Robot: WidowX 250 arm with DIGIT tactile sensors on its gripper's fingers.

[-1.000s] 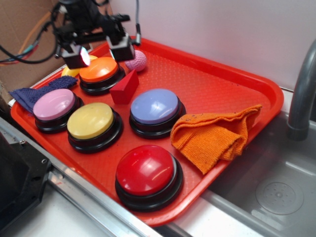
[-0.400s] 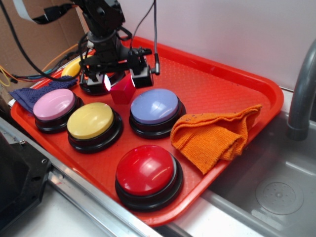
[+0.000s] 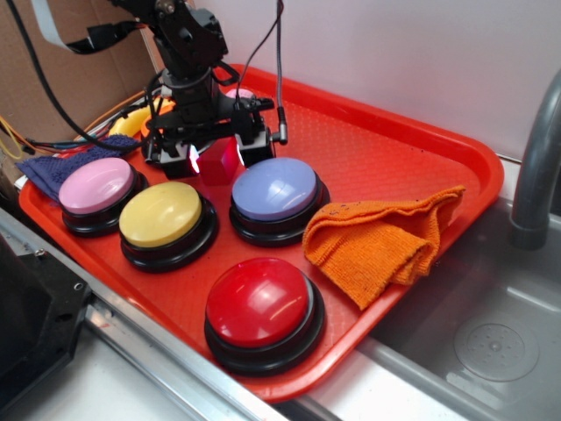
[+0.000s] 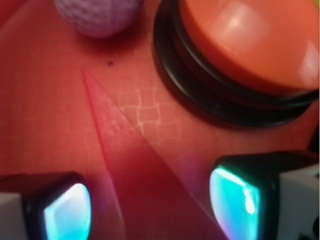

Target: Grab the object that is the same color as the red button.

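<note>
The object, a small red wedge block (image 3: 219, 161), lies on the red tray (image 3: 394, 140) between the orange button (image 4: 250, 45) and the blue button (image 3: 274, 189). My gripper (image 3: 218, 151) is down over it and open, with one finger on each side of the wedge. In the wrist view the wedge (image 4: 135, 165) runs between the two glowing pads (image 4: 62, 212), and a gap shows on each side. The red button (image 3: 261, 303) sits at the tray's near edge, well apart from the gripper.
A pink dimpled ball (image 4: 97, 15) lies just beyond the wedge. A yellow button (image 3: 160, 215) and a pink button (image 3: 95, 186) stand left of the blue one. An orange cloth (image 3: 377, 241) lies to the right, a blue cloth (image 3: 44, 167) at far left. A sink (image 3: 491, 342) and faucet (image 3: 535, 158) border the tray.
My gripper has moved only slightly sideways and dropped lower, so its fingers now straddle the wedge. The wedge has stayed in place.
</note>
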